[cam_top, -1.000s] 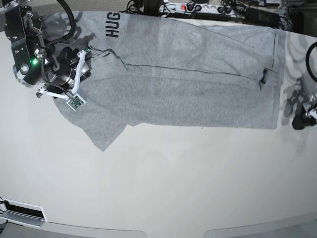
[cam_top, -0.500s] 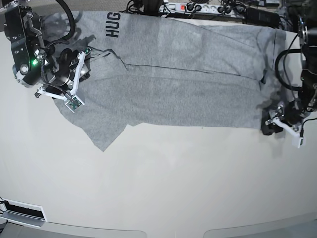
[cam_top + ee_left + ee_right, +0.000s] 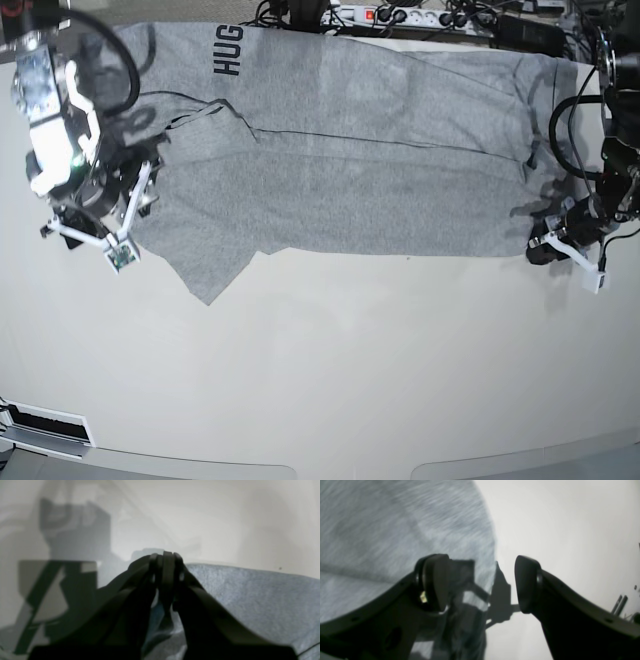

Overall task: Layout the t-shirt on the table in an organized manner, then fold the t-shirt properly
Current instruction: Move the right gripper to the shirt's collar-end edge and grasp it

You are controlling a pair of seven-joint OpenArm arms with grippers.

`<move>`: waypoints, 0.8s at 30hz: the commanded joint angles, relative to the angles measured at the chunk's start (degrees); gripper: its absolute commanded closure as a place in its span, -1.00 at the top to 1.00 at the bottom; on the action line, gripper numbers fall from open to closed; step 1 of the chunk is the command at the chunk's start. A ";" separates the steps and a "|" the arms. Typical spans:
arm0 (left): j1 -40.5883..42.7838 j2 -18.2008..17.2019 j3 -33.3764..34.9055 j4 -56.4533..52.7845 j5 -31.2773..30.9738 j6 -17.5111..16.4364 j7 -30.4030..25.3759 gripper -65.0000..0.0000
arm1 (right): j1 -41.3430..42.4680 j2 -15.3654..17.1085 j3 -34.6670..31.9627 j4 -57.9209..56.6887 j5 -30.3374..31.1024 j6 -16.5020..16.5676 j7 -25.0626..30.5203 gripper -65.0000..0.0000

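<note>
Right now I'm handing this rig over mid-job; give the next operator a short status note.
Left gripper: shut at the t-shirt's near hem corner, apparently pinching cloth.
Right gripper: open, straddling the shirt's sleeve-side edge, holding nothing.
Shirt lies lengthwise on the table, spread, far long edge folded over, sleeve poking out.
Left: fold the rest.

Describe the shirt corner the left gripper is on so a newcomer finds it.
On the off-white table, find the grey t-shirt spread across the far half. In the base view, follow its near edge to the right-hand corner: only there does the left gripper sit shut on fabric.
</note>
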 commanded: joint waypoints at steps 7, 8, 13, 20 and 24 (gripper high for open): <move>-0.90 -1.14 -0.04 0.35 1.33 1.31 2.14 -1.00 | 15.96 0.50 0.37 -20.24 6.73 -1.09 2.60 0.29; -0.90 -1.16 -0.04 0.35 1.14 1.01 2.23 -1.00 | 18.03 0.50 0.37 -23.56 8.90 -0.13 2.60 0.29; -0.90 -1.16 -0.04 0.35 1.16 -3.56 2.03 -1.00 | 25.75 0.52 0.39 -39.10 19.17 7.41 1.99 0.29; -0.90 -1.16 -0.04 0.35 -0.92 -4.13 2.05 -1.00 | 26.51 0.52 0.39 -49.16 29.20 18.97 1.14 0.29; -0.90 -1.16 -0.04 0.35 -1.40 -4.13 2.05 -1.00 | 26.10 0.55 0.39 -49.16 34.64 24.96 -2.62 0.28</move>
